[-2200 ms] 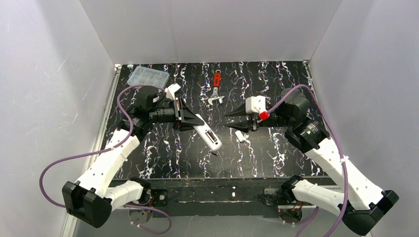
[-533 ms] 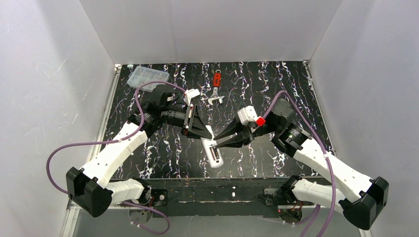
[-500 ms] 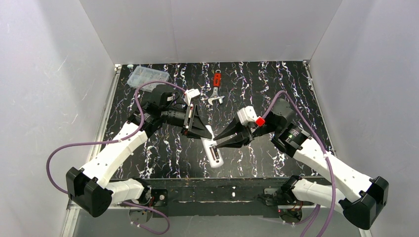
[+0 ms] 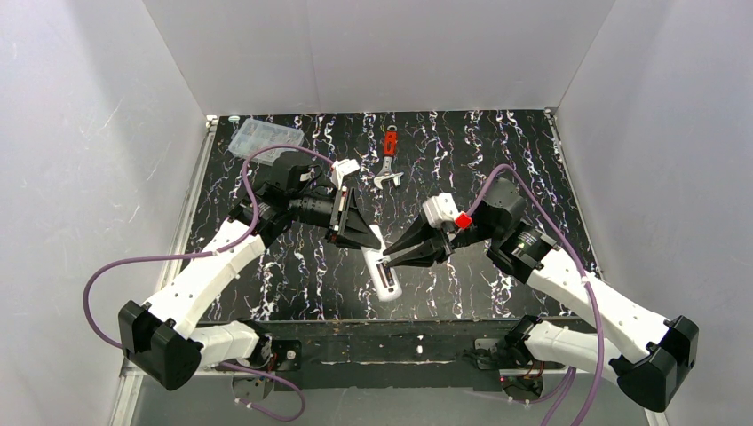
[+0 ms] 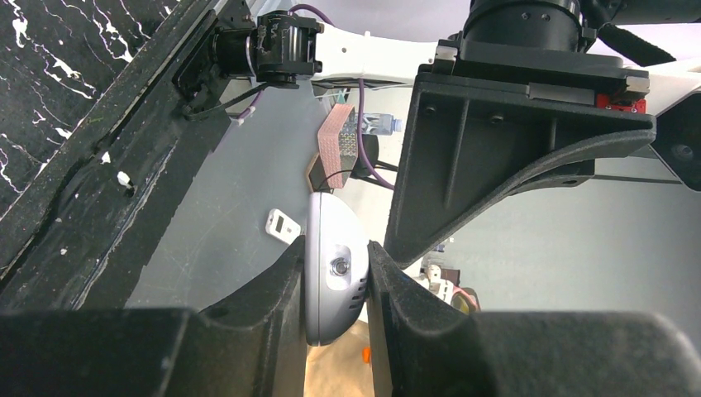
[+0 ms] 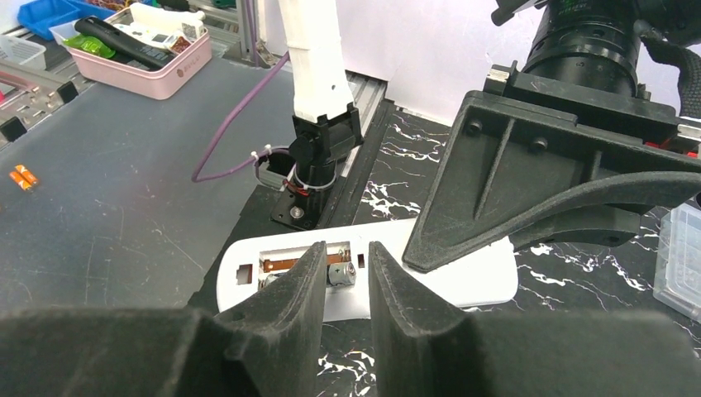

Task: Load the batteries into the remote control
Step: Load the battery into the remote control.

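As seen from the top external view, the remote control (image 4: 384, 272) lies near the front edge of the table (image 4: 515, 151), about midway across. The left gripper (image 4: 366, 238) is clamped on the remote control's far end. The right gripper (image 4: 388, 260) meets the remote control from its right, tips at the battery recess. Beyond the remote control lies a red-handled wrench (image 4: 389, 160). Farther off to its left, by the back corner, sits a clear compartment box (image 4: 265, 137). Both are well apart from the remote control, with bare table either side of it and white walls (image 4: 382, 53) on three sides.

From the left wrist view, the remote control (image 5: 335, 289) shows end-on, pinched between both fingers (image 5: 264, 289). The right gripper's black body stands just beside it and closes off that side.

From the right wrist view, the jaws stand close together on a battery (image 6: 341, 275) seated in the open battery recess. The left gripper's body covers the remote control's far end. Off the table, beyond the remote control, a pink tray (image 6: 136, 64) bears lettering too small to read.
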### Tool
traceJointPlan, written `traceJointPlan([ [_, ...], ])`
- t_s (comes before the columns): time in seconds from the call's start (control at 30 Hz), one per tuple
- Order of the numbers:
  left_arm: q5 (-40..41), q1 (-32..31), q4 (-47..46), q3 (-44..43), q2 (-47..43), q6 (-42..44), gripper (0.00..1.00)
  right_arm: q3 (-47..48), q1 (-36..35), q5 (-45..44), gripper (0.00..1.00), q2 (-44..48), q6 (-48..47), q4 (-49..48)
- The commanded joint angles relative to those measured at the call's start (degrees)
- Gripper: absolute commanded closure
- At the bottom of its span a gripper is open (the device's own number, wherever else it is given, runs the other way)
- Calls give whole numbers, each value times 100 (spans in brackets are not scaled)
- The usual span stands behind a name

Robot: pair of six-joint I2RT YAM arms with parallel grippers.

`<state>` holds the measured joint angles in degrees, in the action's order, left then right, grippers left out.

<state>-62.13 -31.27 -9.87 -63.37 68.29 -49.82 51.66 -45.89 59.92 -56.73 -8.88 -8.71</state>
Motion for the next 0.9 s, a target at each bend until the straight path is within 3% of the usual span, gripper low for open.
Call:
traceJointPlan([
  [0.0, -309, -28, 73, -219, -32, 72, 100, 257, -35, -63, 68, 10, -60, -10],
  [0.87, -243, -37, -55, -131, -46, -10, 100, 246, -47, -100, 72, -33, -122, 106],
])
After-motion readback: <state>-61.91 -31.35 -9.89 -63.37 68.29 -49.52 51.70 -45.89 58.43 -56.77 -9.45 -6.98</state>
